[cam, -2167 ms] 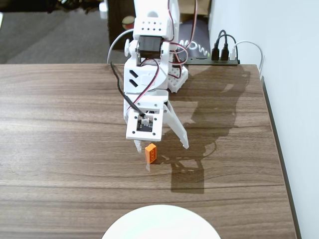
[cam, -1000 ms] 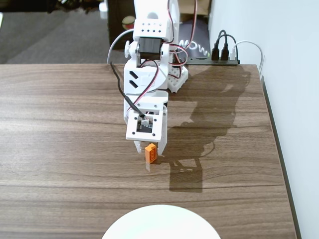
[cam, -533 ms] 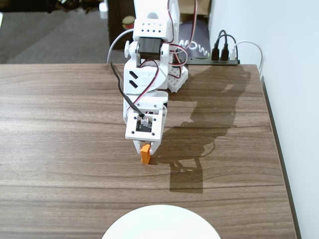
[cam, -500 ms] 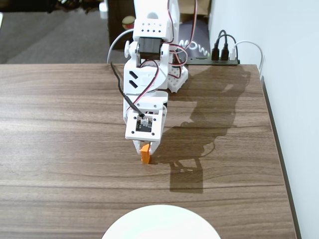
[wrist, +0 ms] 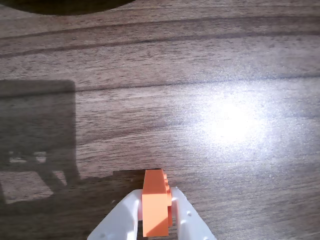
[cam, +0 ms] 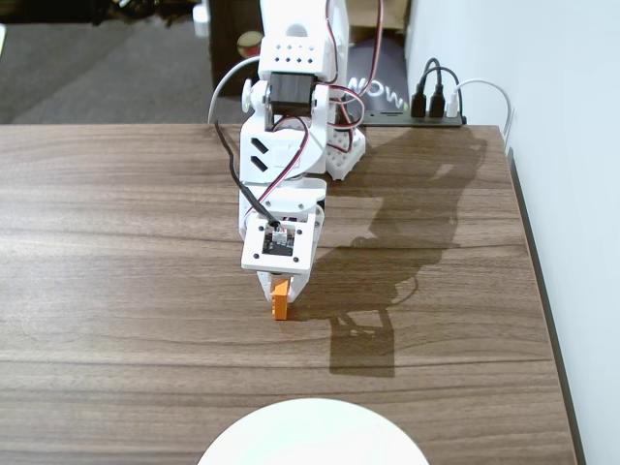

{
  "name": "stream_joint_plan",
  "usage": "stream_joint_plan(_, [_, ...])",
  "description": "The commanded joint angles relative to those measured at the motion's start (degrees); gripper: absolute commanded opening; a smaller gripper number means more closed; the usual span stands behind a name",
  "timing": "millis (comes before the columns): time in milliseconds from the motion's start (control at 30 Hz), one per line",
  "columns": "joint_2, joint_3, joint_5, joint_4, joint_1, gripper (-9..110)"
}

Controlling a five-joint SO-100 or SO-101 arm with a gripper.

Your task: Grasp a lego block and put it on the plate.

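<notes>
Where the white arm (cam: 291,116) reaches down over the wood-grain worktop (cam: 116,252), the gripper (cam: 280,291) is seen closed onto the lego block (cam: 281,302), a small orange brick pinched between the two white fingers (wrist: 187,220). In the wrist view the brick (wrist: 155,202) is shown clamped on both sides, its studs turned to the right of that view and its far end projecting beyond the fingertips over the wood; whether its underside touches the worktop cannot be told. The plate (cam: 310,436), white and round, is recorded at the lower edge of the fixed view, well apart from the brick and cut off by the frame. A dark power strip (cam: 417,118) with plugged cables is noted at the far edge of the worktop beside the wall.
</notes>
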Motion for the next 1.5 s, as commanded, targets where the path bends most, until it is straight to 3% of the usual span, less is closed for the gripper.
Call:
stream_joint_plan(0, [1.8, -0.7, 0.4, -0.8, 0.3, 2])
stream_joint_plan(867, [7.7, -23.2, 10.0, 3.8, 0.1, 2])
stream_joint_plan(1467, [-7.7, -35.4, 9.8, -1.1, -0.8, 2])
